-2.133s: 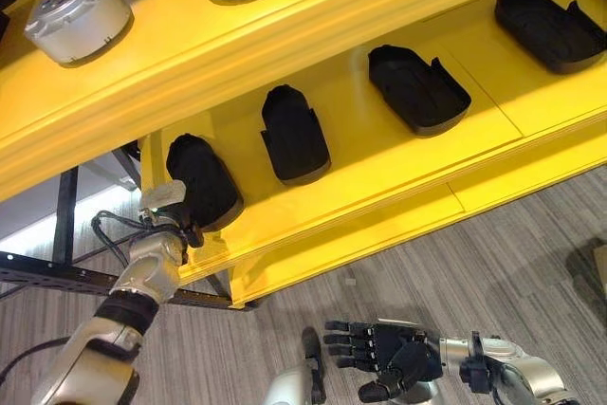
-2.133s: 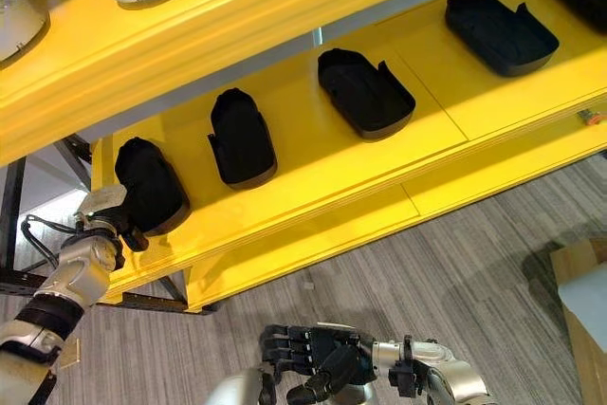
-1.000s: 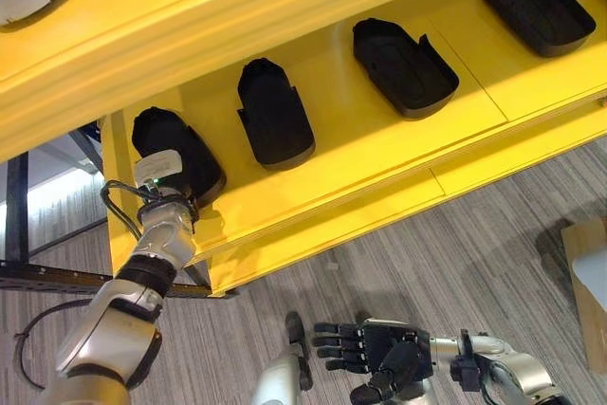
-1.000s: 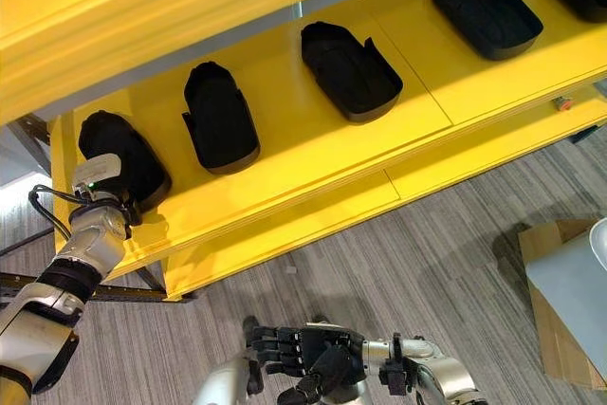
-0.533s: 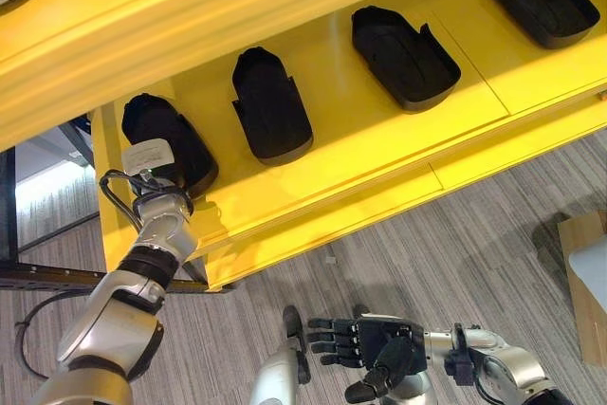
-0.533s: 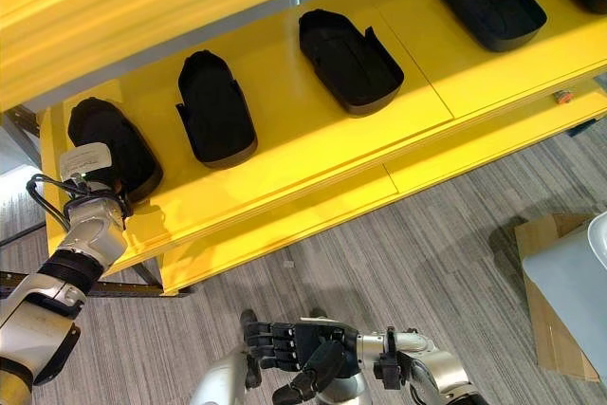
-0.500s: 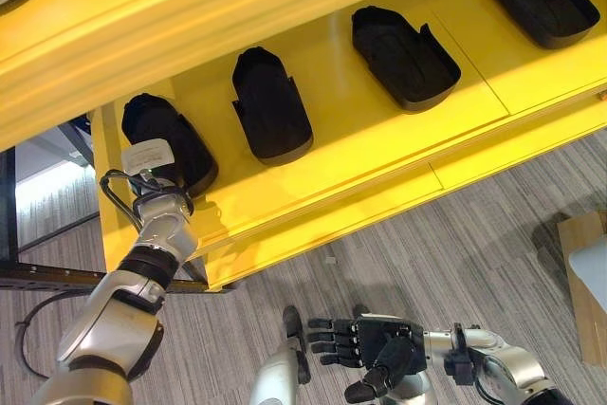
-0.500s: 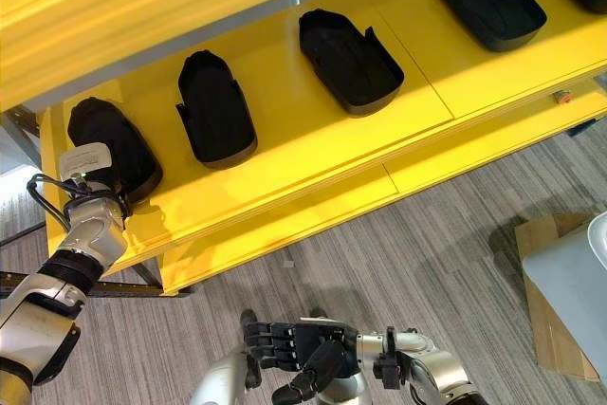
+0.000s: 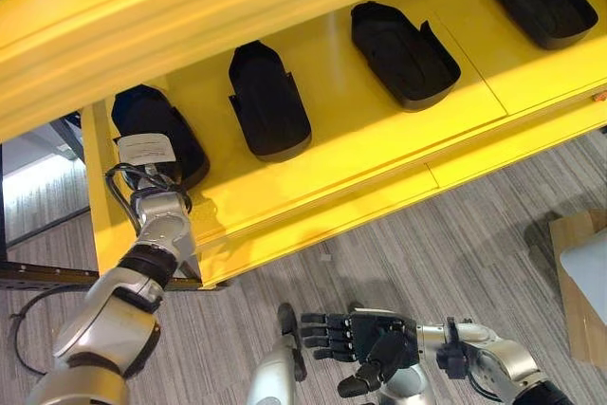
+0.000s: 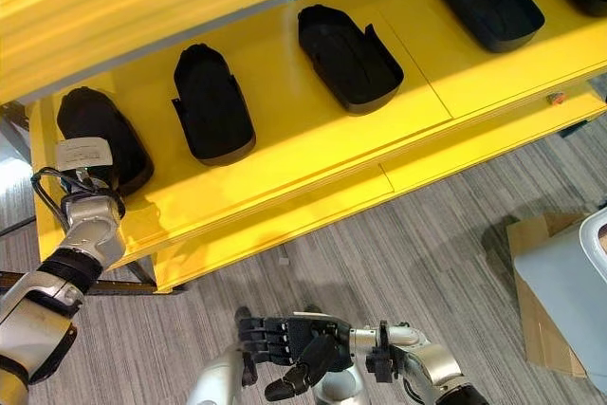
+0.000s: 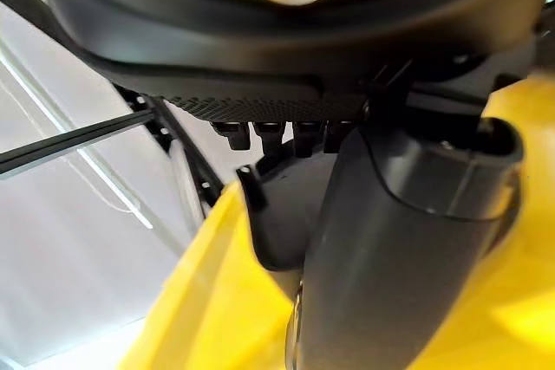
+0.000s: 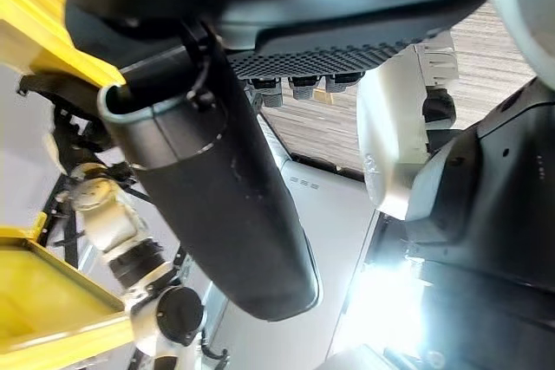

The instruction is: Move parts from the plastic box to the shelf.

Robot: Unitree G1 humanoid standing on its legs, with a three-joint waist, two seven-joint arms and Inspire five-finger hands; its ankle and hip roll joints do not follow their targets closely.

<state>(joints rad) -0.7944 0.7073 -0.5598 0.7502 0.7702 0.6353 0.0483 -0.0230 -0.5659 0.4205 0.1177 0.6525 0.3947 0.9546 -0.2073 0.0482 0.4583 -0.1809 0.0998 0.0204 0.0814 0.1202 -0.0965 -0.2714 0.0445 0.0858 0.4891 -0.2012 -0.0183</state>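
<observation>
Hand (image 9: 152,175) still at black part (image 9: 156,130)

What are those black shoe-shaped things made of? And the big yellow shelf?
The black shoe-shaped shells look like moulded plastic: dull matt black, thin walls, hollow inside on the open one. The yellow shelf looks like painted sheet metal, smooth and a little glossy, with folded edges and panel seams, though I can't be sure.

shelf (image 9: 360,139): yellow | parts (image 9: 268,101): black (matte) | floor (image 9: 474,244): grey, striped | box (image 10: 541,282): brown
</observation>
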